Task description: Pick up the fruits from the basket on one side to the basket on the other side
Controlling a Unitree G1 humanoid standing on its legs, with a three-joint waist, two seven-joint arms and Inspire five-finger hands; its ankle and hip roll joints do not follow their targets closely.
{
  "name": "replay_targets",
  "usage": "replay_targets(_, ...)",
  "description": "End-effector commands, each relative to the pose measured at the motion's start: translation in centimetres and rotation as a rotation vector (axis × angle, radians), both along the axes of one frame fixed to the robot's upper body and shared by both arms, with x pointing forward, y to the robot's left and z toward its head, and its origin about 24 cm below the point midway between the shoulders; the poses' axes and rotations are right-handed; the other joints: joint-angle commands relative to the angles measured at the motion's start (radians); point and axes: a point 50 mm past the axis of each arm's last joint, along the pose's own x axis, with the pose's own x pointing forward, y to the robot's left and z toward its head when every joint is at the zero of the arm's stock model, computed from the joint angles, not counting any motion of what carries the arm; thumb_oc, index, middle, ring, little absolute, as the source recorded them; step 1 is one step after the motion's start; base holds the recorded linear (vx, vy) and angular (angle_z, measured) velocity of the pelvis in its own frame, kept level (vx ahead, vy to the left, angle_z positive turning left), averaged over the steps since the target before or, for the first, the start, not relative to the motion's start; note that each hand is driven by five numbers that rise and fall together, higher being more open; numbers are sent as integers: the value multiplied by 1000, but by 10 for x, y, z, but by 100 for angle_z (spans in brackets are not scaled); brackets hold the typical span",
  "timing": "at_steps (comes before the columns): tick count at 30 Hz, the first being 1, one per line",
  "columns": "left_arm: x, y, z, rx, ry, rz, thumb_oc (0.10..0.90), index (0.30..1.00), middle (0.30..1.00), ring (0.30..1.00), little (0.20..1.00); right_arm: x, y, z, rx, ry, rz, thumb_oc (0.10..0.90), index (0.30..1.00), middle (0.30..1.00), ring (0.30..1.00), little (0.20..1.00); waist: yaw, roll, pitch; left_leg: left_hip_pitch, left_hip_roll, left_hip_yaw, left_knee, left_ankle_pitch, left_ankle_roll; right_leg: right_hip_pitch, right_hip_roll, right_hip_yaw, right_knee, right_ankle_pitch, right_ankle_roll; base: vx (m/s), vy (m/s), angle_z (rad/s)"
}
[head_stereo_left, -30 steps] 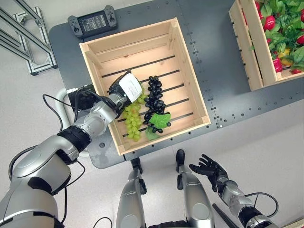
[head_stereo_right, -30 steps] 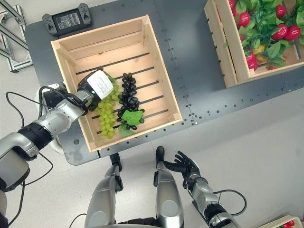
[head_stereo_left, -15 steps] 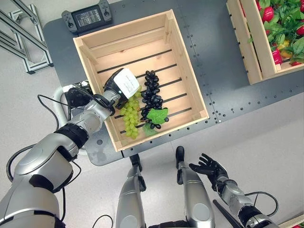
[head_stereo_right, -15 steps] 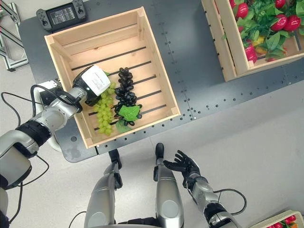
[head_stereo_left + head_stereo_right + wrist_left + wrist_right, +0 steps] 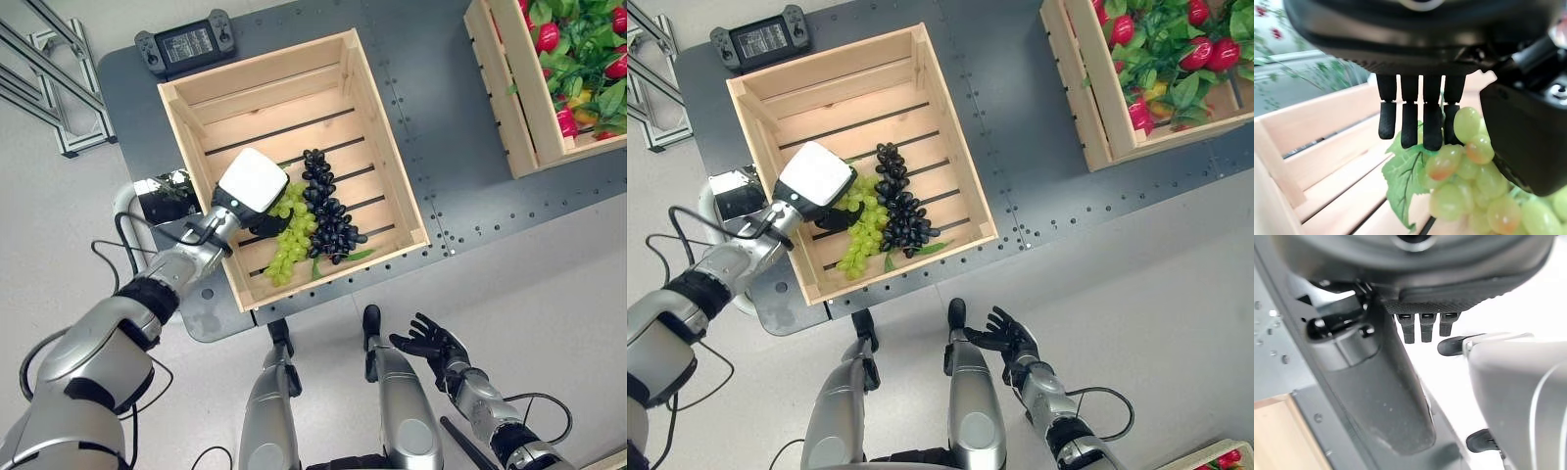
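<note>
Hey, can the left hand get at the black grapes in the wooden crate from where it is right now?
Probably yes. The left hand is already inside the open-topped wooden crate, over the green grapes, and the black grapes lie right beside them with nothing covering them.

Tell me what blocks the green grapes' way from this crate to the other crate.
Nothing visible on the bare table between. The green grapes, at the left hand, must clear the near crate's wall and the far crate's wall.
</note>
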Motion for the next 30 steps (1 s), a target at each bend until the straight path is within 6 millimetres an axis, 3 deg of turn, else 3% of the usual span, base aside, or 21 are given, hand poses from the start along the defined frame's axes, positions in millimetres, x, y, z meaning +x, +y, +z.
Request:
replay_targets(1,-1,-3,74,-224,-400,-110,400,300,300,300,300,-12,-10,2,8,-39,-96,800,900,900,900,900,30,-15,12,5,-38,-21,155,-154,-19,17,51,-8,-33,22,-37,0,0,0)
replay_targets(9,-35,-3,63,-384,-533,-196,400,300,300,300,300,-25,-10,-3,17,-25,-157,800,900,900,900,900,65,5,-44,97,-56,-48,58,-145,-17,101,41,-30,-75,10,-36,8,4,5)
replay_targets(15,-57,5,54,-484,-575,-178,400,300,300,300,300,-39,-7,-9,32,-2,-191,800,900,900,900,900,83,15,-118,201,-61,-61,-62,-123,-17,198,34,-47,-148,18,-28,58,-11,14)
replay_targets(22,-75,6,46,-496,-585,-191,400,300,300,300,300,-47,-7,-4,50,-47,-233,800,900,900,900,900,86,16,-183,290,-57,-70,-151,-104,-23,287,35,-55,-214,27,-21,95,-19,11)
replay_targets(28,-98,9,41,-448,-586,-209,400,300,300,300,300,-33,-15,45,-34,-294,-183,800,900,900,900,900,74,13,-239,357,-44,-65,-206,-91,-28,347,34,-56,-261,43,-13,71,-7,6)
replay_targets(30,-107,12,38,-377,-579,-229,400,300,300,300,300,-25,-24,81,-56,-465,-130,800,900,900,900,900,69,16,-270,382,-36,-58,-218,-94,-30,372,29,-63,-281,51,-7,80,4,-2)
